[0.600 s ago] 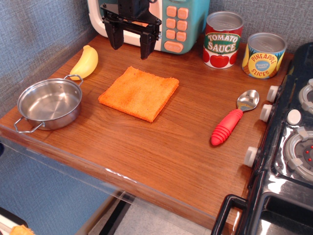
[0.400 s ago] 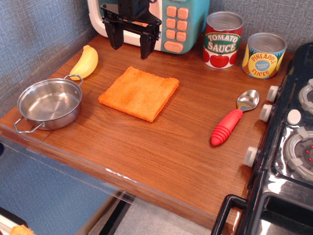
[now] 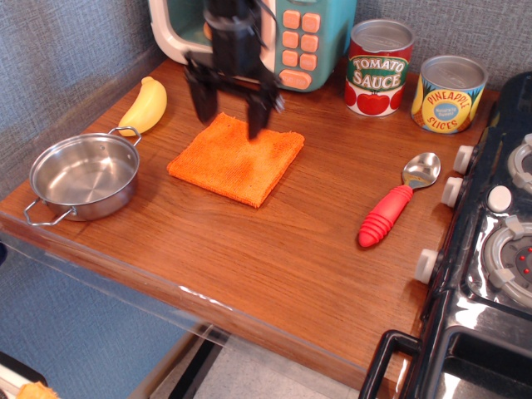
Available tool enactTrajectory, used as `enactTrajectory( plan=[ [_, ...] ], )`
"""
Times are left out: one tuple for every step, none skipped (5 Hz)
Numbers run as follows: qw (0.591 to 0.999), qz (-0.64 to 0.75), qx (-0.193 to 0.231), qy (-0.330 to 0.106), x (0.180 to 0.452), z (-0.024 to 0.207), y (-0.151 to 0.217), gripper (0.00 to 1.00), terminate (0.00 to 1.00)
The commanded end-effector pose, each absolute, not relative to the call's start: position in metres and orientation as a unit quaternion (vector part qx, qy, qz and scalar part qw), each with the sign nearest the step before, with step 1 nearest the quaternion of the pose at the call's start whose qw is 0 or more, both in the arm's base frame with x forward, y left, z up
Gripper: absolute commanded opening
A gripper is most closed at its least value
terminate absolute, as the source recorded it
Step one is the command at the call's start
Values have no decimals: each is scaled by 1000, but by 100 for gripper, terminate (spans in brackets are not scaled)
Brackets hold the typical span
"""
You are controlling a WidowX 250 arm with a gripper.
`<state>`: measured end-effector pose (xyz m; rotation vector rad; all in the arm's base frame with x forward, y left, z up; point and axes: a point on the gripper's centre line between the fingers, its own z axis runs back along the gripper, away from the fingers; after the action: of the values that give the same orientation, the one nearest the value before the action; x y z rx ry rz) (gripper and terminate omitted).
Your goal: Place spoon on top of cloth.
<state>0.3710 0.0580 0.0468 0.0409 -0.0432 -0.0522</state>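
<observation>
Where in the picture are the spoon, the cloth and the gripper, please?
spoon (image 3: 387, 215): observation image, on the red ribbed handle.
cloth (image 3: 233, 162): observation image, middle of the orange fabric.
gripper (image 3: 232, 106): observation image, midway between the two dark fingertips, which stand apart above the cloth's far edge.

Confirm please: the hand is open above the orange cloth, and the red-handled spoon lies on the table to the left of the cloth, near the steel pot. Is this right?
One detail is wrong. The spoon lies to the right of the cloth, near the toy stove's knobs, not beside the steel pot. The observation.image view shows this. The hand is indeed open above the cloth.
</observation>
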Motion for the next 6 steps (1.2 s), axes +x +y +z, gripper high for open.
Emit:
enactTrajectory(
  plan=[
    [995,-77,7,-60,363,73,-3,100,0],
    [992,-106,-4,-67,357,77,-33,100,0],
    [989,-129,-20,-69,355,84,-64,100,0],
    [988,-138,-24,-61,357,78,-77,100,0],
    [989,-138,-19,-46,359,64,-80,100,0],
    [988,-146,-13,-37,359,54,-90,100,0]
  ],
)
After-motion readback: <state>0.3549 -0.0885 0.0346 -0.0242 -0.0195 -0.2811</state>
